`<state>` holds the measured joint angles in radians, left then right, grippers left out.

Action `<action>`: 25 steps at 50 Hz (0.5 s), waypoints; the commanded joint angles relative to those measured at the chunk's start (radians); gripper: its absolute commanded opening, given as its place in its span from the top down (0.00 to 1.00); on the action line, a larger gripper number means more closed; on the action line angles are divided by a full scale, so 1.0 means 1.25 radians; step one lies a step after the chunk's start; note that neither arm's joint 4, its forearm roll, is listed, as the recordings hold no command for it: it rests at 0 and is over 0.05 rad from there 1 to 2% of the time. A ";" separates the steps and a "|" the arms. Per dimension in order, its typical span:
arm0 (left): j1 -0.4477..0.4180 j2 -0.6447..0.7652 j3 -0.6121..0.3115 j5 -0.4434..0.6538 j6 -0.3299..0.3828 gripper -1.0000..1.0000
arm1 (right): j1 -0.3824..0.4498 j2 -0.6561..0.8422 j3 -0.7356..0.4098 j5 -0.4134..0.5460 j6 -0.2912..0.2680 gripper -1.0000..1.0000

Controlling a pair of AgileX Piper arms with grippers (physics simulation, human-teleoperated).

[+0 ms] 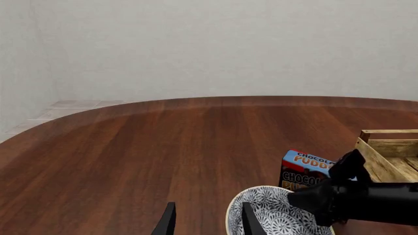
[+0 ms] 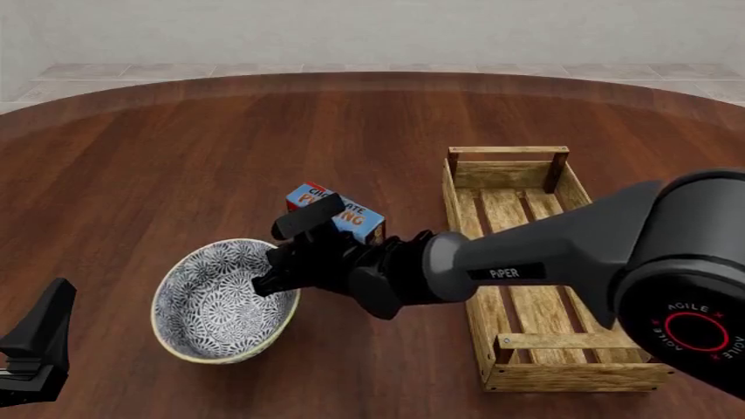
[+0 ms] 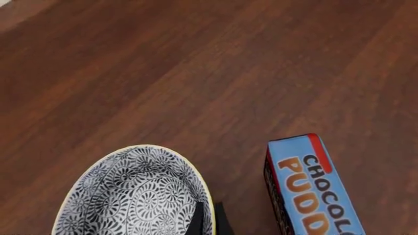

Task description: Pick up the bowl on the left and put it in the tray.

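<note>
**Right jaws pinching the bowl's rim**

The left gripper (image 2: pixel 35 345) is sitting low at the 8 o'clock edge of the front view, touching nothing. In its own wrist view the jaws are standing spread, with two dark fingers (image 1: pixel 168 220) apart over bare wood and the bowl's rim just beside one of them.

The bowl (image 2: pixel 222 301) is resting on the worktop (image 2: pixel 174 157) at about 7 o'clock from the middle of the front view, its blue-and-white patterned inside facing up. The right gripper (image 2: pixel 270 281) is reaching across from 3 o'clock and is meeting the bowl at the rim's 3 o'clock side. In the right wrist view the fingers (image 3: pixel 207 220) are lying almost pressed together on the yellowish rim, one inside the wall and one outside, so the jaws are pinching the rim with only the wall's thickness between them.

The chocolate pudding box (image 2: pixel 344 214) is lying just beyond the gripper, at about 1 o'clock from the bowl, near it but apart from it.

The tray (image 2: pixel 559 371) is lying lengthwise at 3 o'clock from the bowl, well apart from it, with the right arm (image 2: pixel 547 253) crossing over its near half.
</note>
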<state>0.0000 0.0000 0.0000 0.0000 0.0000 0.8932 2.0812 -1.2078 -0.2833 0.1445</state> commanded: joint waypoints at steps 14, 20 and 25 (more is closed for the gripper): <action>0.000 0.000 0.000 0.000 0.000 0.00 | 0.007 -0.027 0.036 -0.008 0.016 1.00; 0.000 0.000 0.000 0.000 0.000 0.00 | 0.008 -0.053 0.047 -0.008 0.018 1.00; 0.000 0.000 0.000 0.000 0.000 0.00 | 0.012 -0.072 0.064 -0.013 0.022 1.00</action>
<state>0.0000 0.0000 0.0000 0.0000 0.0000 0.9037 2.0270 -1.1604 -0.2951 0.1652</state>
